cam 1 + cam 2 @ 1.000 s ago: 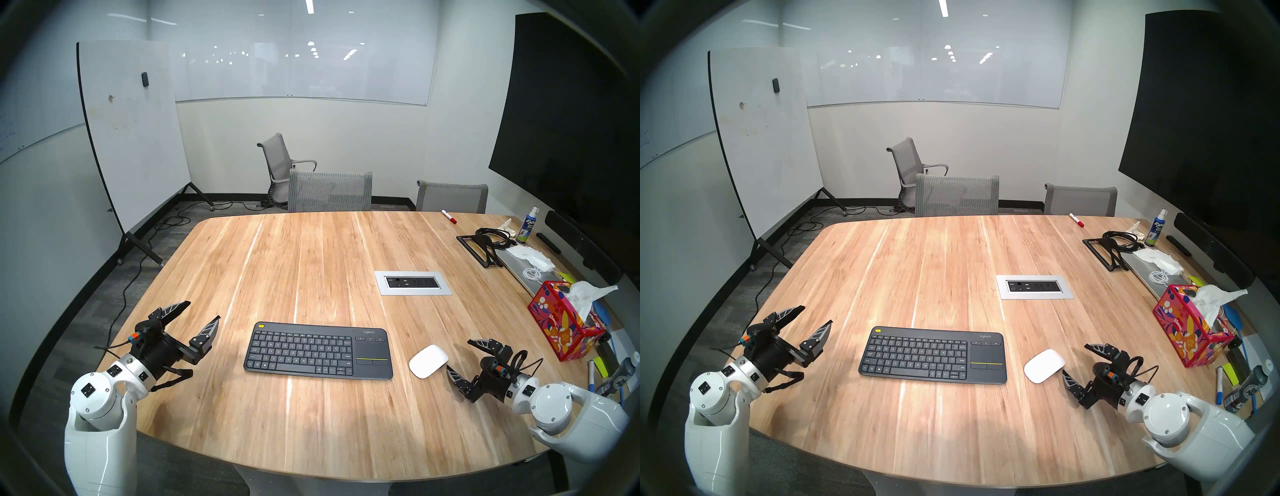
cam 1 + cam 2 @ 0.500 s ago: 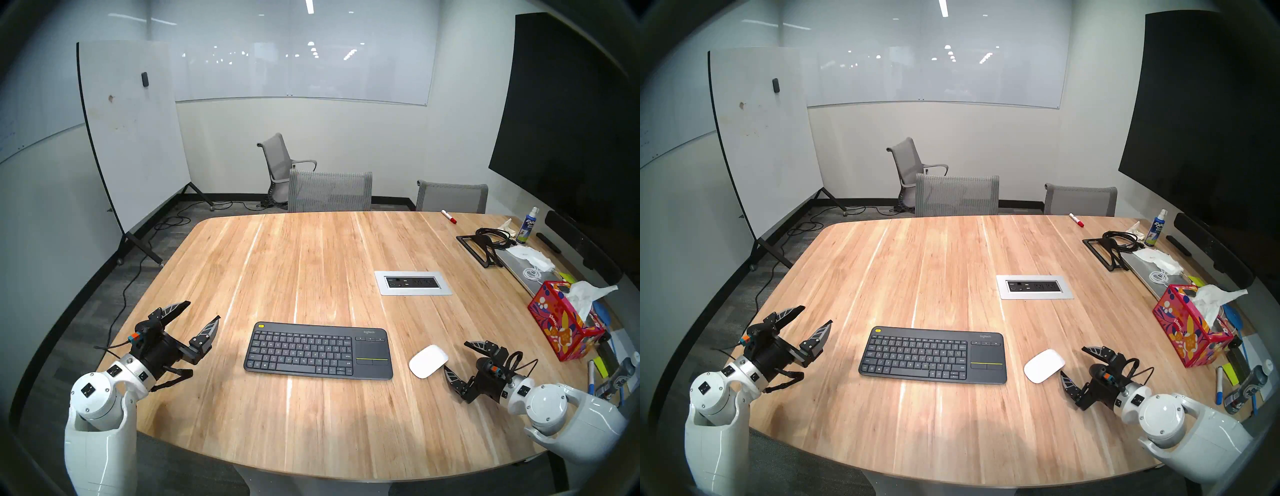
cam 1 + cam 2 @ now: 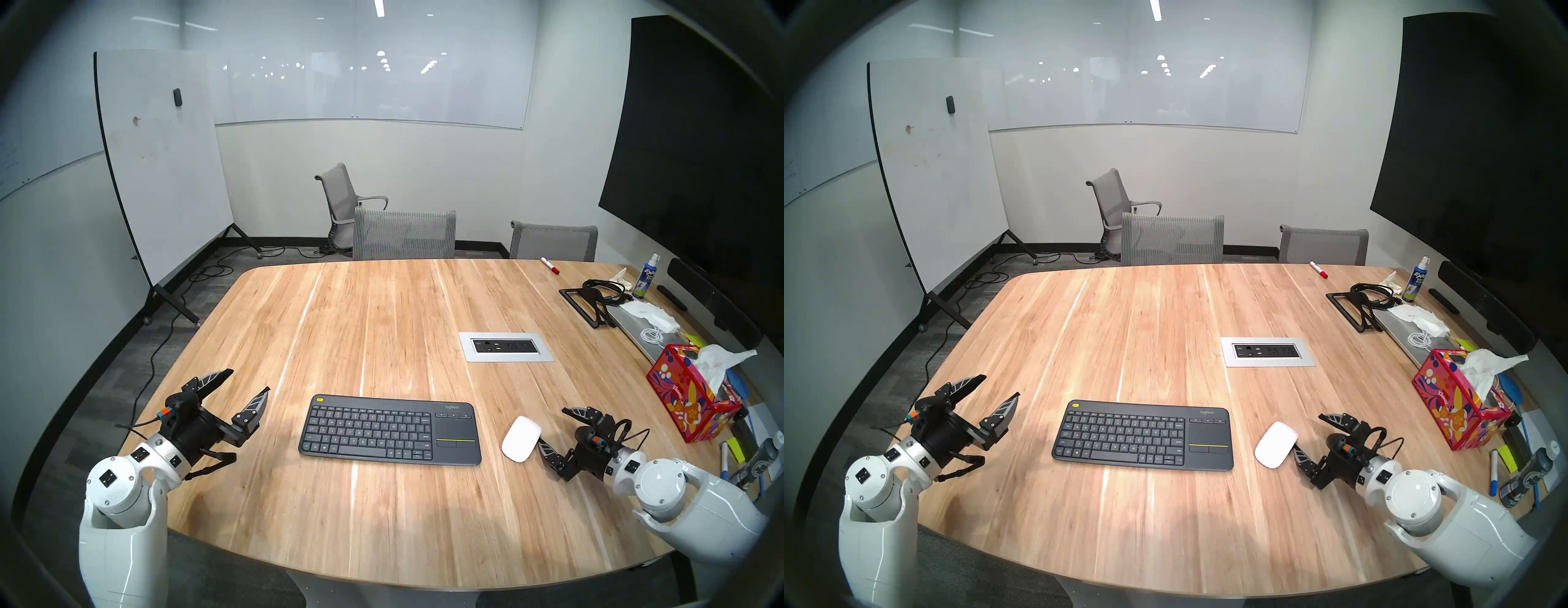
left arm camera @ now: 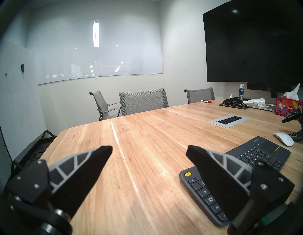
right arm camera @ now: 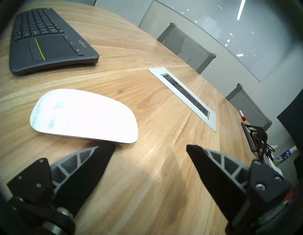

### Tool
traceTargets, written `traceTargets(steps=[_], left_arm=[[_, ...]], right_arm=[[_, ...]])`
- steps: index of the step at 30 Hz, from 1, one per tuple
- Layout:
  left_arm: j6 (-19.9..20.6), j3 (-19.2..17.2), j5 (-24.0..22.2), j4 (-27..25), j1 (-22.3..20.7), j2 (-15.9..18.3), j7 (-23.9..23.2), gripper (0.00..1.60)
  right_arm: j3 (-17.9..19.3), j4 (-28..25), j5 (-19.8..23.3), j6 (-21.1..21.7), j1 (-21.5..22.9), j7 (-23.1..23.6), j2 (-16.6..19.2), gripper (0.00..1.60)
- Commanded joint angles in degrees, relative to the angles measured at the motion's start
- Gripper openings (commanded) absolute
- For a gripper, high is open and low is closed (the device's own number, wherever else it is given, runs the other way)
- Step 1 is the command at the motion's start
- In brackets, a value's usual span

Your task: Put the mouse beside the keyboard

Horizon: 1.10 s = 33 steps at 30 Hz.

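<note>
— Now, which step is the robot on, reading across from its left side?

— Starting at the left, the left gripper [image 3: 250, 380] hangs above the table [image 3: 382, 322] with its jaws spread wide and nothing between them; it looks parked. Next comes the keyboard [image 3: 390, 429], one only, lying flat near the front edge. Just right of its touchpad end, with a strip of bare wood between, lies the mouse [image 3: 521, 438], also one only. Then the right gripper [image 3: 557, 431], jaws wide apart and holding nothing; in the right wrist view one of its fingertips [image 5: 106, 148] sits at the mouse's near rim, either touching or a hair off, and the other is well clear to the side.

— So it is nudging rather than lifting?

— That seems the likeliest reading: the step in hand is working the mouse toward the keyboard with one finger. The mouse is low, smooth and glossy, so it should slide easily but could pivot or slip off the fingertip.

— And the next move?

— A slow sideways push kept low on the rim, stopping short of the keyboard's edge, probably. Alternatively the jaws would have to straddle the mouse before closing.

— Anything else to count?

— Two grippers, one power outlet panel [image 3: 505, 347] further back, one tissue box [image 3: 689, 395] at the far right.
</note>
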Motion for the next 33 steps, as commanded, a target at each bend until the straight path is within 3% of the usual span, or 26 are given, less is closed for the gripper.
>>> traceTargets(steps=[1, 33], left_arm=[[-0.1, 0.12, 0.1, -0.89, -0.01, -0.07, 0.06, 1.6], [-0.1, 0.09, 0.13, -0.88, -0.03, -0.11, 0.01, 1.6]], right_arm=[[-1.95, 1.86, -0.61, 0.06, 4.24, 0.18, -2.68, 1.6], [-6.05, 6.34, -3.28, -1.17, 8.96, 1.3, -7.1, 1.6]])
